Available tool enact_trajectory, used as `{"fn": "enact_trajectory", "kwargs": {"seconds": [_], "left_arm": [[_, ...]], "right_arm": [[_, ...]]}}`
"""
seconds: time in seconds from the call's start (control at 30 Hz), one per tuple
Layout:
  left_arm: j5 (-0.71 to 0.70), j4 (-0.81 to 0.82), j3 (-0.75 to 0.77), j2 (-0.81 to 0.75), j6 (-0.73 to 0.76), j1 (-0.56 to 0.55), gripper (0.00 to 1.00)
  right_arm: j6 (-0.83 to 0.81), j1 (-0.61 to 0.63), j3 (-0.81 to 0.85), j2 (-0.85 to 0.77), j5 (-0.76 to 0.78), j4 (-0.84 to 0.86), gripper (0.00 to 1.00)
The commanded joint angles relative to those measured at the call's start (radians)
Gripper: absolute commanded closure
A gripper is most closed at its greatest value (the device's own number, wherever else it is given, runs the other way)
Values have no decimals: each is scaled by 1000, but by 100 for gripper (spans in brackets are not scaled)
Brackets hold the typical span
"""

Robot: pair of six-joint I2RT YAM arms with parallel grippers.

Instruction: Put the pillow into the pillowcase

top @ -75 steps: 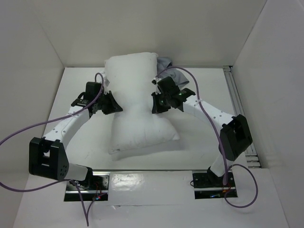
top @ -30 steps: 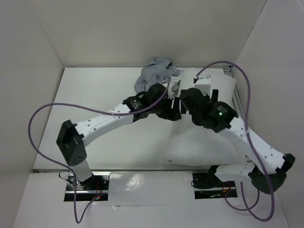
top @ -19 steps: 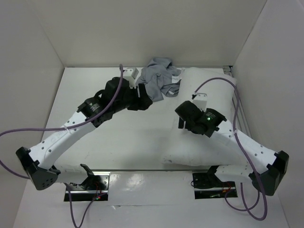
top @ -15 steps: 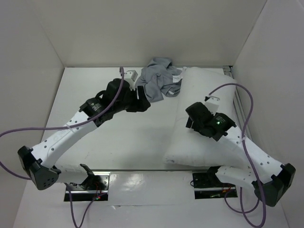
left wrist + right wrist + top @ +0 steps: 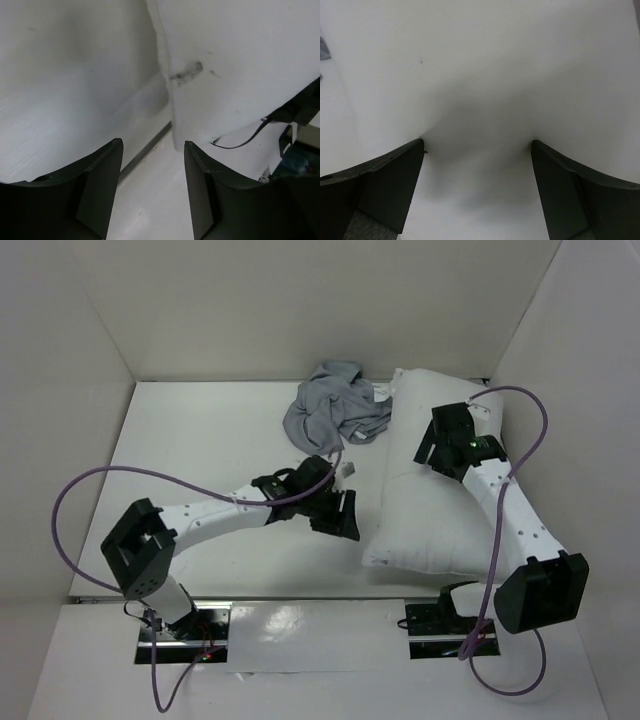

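Beside plump white pillow (image 5: 432, 522), left gripper (image 5: 152, 146) and right gripper (image 5: 477, 145) stand open, empty.

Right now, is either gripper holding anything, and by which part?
Nothing is gripped. The left gripper stands open beside the pillow, at its near left edge. The right gripper, wide open, presses into the pillow's far end without closing on it.

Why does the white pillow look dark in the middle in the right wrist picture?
Right wrist view: the grey patch on the pillow is a soft shadow in a dip between the fingers of the open right gripper, not a stain. Left wrist view: the small smudge on it looks like a real mark. Top view: the shiny strip at the bottom glares.
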Motion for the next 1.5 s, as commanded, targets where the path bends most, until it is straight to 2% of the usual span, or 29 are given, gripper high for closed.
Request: {"fn": "enact_trajectory", "kwargs": {"seconds": [0.0,0.2,0.33,0.43,0.5,0.57,0.67,0.7,0.73,0.77,0.8,0.9,0.97,1.03,1.13,1.23,1.3,1.4,1.47], "left_arm": [[118,169,10,60,-59,-72,36],[189,223,183,223,-77,-155,36],[301,264,292,347,-53,-164,36],[319,204,332,317,41,-164,36],[225,104,301,207,104,-143,36],[159,56,245,110,161,-94,35],[57,-73,162,-44,182,16,35],[13,-105,152,-68,182,49,35],[-16,-141,152,-88,173,82,35],[-53,-226,152,-110,156,146,39],[-90,-259,152,-110,145,177,41],[-187,-302,164,-104,145,292,40],[-248,-311,217,-64,145,332,30],[-279,-323,301,31,145,375,27],[-291,-323,418,184,136,422,28],[-282,-333,506,304,136,451,28],[-297,-348,599,420,125,465,28],[-320,-369,720,569,125,477,27],[-320,-385,817,635,115,486,27]], "right_arm": [[-78,-13,80,-2,-36,56,6],[-88,-13,155,-78,-140,56,3],[-102,-13,215,-103,-171,30,1],[-130,-13,240,-103,-194,-5,1],[-156,-13,222,-103,-221,-5,7],[-186,-13,186,-113,-327,19,20],[-196,38,94,-95,-463,94,52],[-196,59,44,-84,-490,146,68],[-196,93,16,-72,-534,182,74],[-187,107,-10,-45,-618,217,79],[-177,125,-33,-29,-634,278,84],[-154,194,-82,55,-546,302,100],[-145,205,-82,103,-475,251,100],[-121,205,-82,144,-357,207,100],[-30,205,-91,144,-133,114,100],[51,194,-91,117,16,66,100],[51,194,-91,83,16,68,100],[10,194,-72,63,-62,102,100],[1,205,-56,51,-85,115,96]]}}
